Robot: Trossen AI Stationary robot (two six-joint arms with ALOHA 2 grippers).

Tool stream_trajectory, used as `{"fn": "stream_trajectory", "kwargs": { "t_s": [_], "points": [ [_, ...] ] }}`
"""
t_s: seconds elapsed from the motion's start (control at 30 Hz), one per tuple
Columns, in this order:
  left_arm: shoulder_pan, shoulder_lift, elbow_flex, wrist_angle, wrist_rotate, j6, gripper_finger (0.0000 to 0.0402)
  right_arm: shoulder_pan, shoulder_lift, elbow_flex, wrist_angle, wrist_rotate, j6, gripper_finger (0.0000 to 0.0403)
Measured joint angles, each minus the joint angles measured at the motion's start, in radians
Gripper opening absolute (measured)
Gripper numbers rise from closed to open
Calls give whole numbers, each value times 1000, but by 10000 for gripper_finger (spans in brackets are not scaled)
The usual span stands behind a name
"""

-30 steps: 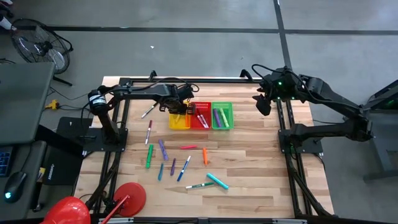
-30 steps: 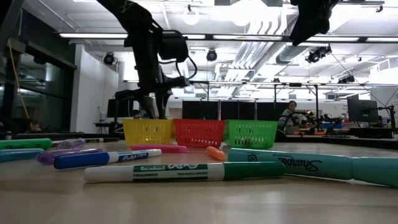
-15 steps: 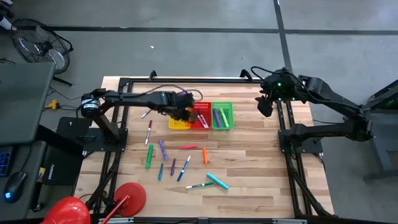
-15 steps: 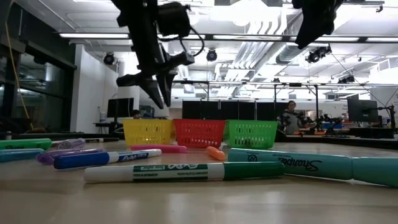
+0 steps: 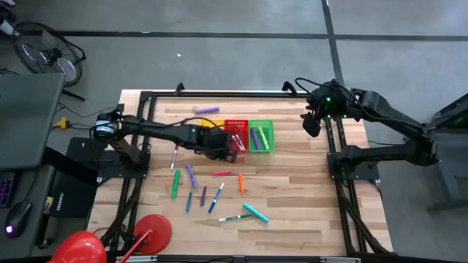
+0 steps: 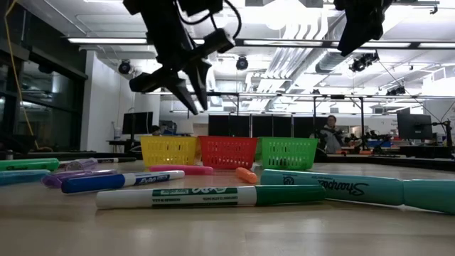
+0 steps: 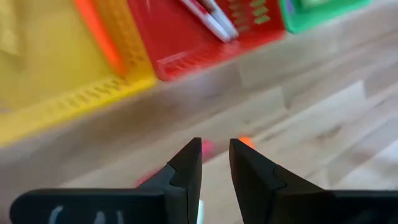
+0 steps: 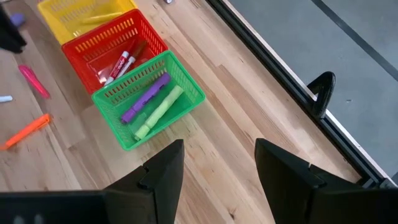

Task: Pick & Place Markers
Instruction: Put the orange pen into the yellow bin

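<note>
Left claw [image 7: 214,163] hovers, slightly parted, beside red basket [image 7: 186,37].

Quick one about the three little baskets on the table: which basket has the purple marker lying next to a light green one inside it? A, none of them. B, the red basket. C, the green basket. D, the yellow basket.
C: the right wrist view shows a purple marker and a light green marker lying side by side inside the green basket, while the red basket holds red-and-white ones.
</note>
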State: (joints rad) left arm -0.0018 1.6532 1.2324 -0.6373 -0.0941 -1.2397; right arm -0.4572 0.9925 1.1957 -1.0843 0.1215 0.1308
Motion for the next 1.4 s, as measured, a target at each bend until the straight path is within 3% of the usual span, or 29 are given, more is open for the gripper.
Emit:
{"fn": "stream_trajectory", "kwargs": {
  "t_s": [0.23, 0.87, 1.03, 1.2, 1.4],
  "points": [
    [-34, 1, 0, 83, -65, -70, 81, 0, 0, 0, 0, -1, 3, 186],
    [-32, 38, 0, 252, -15, -4, 83, 0, 0, 0, -3, -24, 19, 186],
    [-32, 88, 7, 351, 63, 8, 124, 0, 0, 0, -4, -24, 25, 186],
    [-32, 92, 4, 335, 99, -34, 177, 0, 0, 0, -23, -30, 26, 186],
    [-62, 96, 17, 200, 77, -71, 182, 0, 0, 0, -37, -25, 50, 186]
  ]
}}
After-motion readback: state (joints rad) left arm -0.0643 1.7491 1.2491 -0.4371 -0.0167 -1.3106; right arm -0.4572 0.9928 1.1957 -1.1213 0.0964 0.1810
